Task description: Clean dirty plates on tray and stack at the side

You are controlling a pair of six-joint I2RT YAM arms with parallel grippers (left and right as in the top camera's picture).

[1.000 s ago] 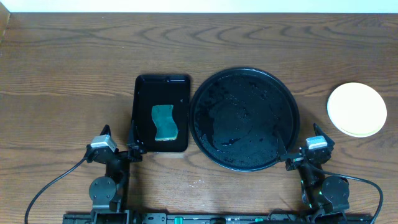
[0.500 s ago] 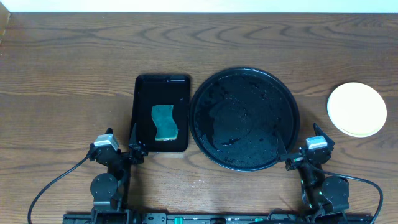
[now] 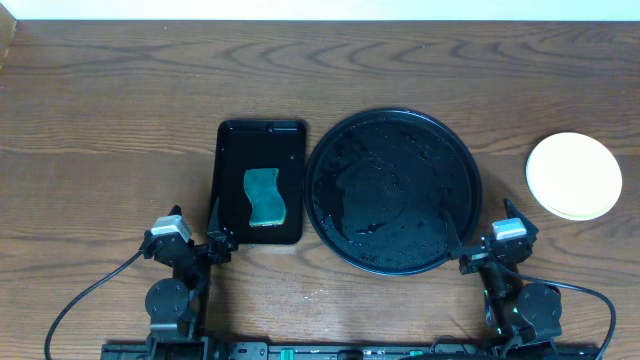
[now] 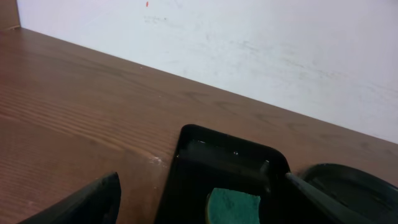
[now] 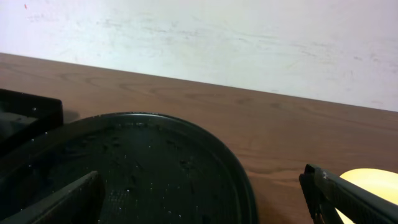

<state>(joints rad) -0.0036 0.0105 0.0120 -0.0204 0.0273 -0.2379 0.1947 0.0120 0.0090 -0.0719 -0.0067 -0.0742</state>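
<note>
The large round black tray (image 3: 393, 190) sits mid-table with water droplets on it and no plates in it; it also shows in the right wrist view (image 5: 143, 168). The plates (image 3: 573, 176) lie in a pale stack on the wood at the right, its top one pale yellow-white; an edge shows in the right wrist view (image 5: 367, 180). My left gripper (image 3: 188, 243) is open and empty at the front left, before the rectangular tray. My right gripper (image 3: 483, 246) is open and empty at the front right, by the round tray's near rim.
A smaller rectangular black tray (image 3: 260, 182) left of the round tray holds a teal sponge (image 3: 264, 196), also seen in the left wrist view (image 4: 233, 204). A white wall runs along the table's far edge.
The left gripper shifted slightly between the earliest frame and half a second ago; nothing else has moved.
</note>
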